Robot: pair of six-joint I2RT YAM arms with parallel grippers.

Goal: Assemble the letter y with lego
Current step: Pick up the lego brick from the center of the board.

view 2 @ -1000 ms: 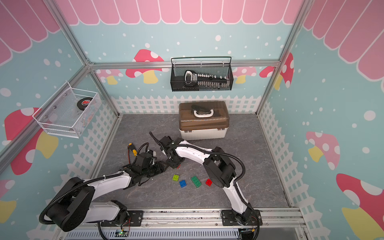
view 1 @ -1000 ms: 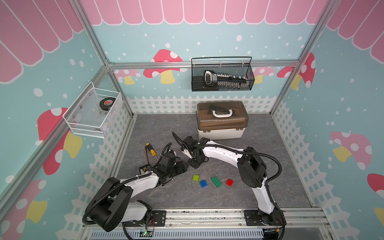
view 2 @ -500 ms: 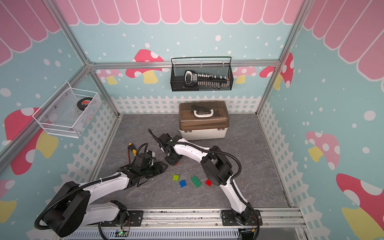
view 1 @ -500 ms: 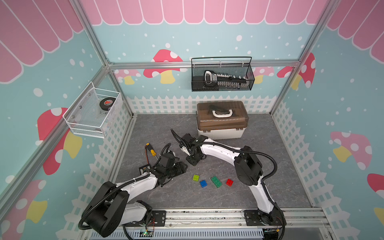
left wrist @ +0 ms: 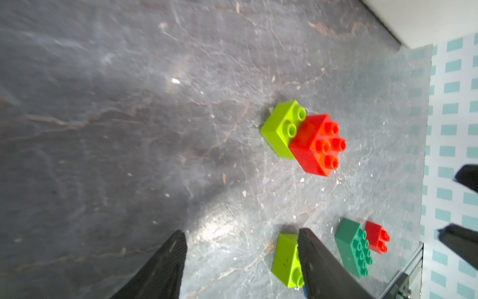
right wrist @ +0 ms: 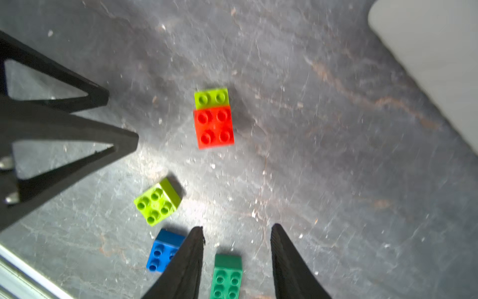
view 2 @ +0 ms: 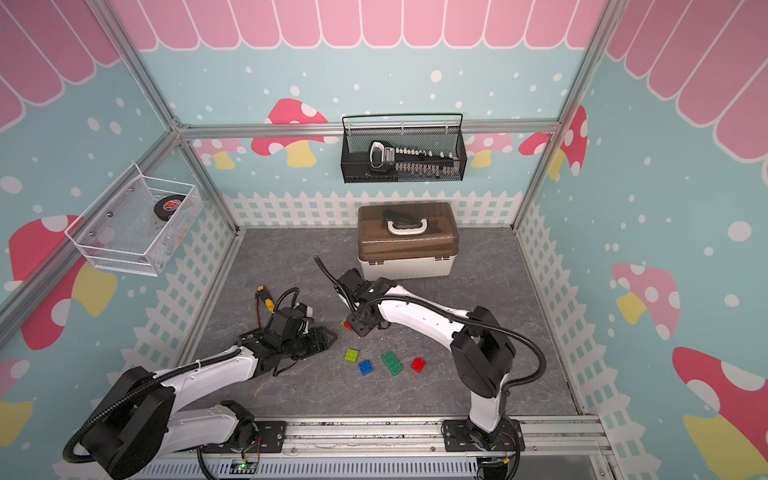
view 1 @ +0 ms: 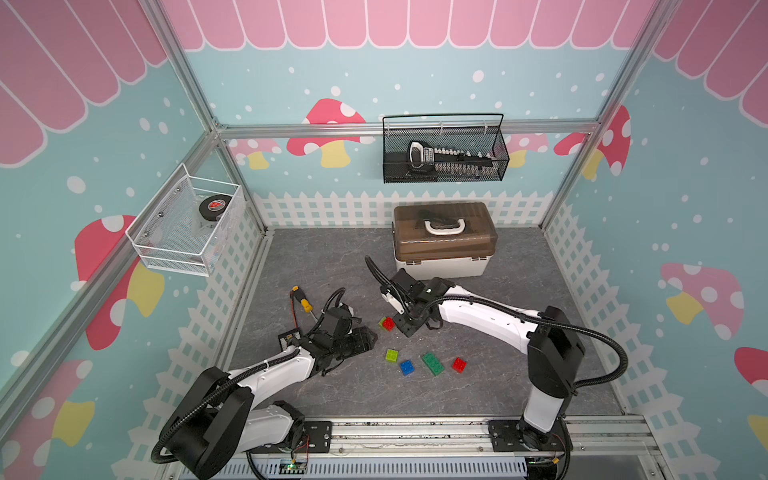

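A red lego brick (view 1: 390,323) sits pressed half over a lime one (right wrist: 211,97) on the grey floor; this pair (view 2: 347,324) is the only joined lego, and no letter y is in view. In front lie a loose lime brick (view 1: 391,355), a blue one (view 1: 407,367), a dark green one (view 1: 433,363) and a red one (view 1: 459,364). My right gripper (view 1: 409,328) hangs open just right of the pair, holding nothing (right wrist: 236,230). My left gripper (view 1: 365,338) rests open to the left, its finger beside the loose lime brick (left wrist: 287,259).
A yellow-handled screwdriver (view 1: 305,305) lies behind the left arm. A brown-lidded toolbox (view 1: 442,241) stands at the back, close behind the right wrist. A wire basket (view 1: 444,153) and a white mesh tray (view 1: 183,232) hang on the walls.
My right gripper has opened and drawn back to the right off the lime-red pair, which now lies uncovered. The left arm has stayed put.
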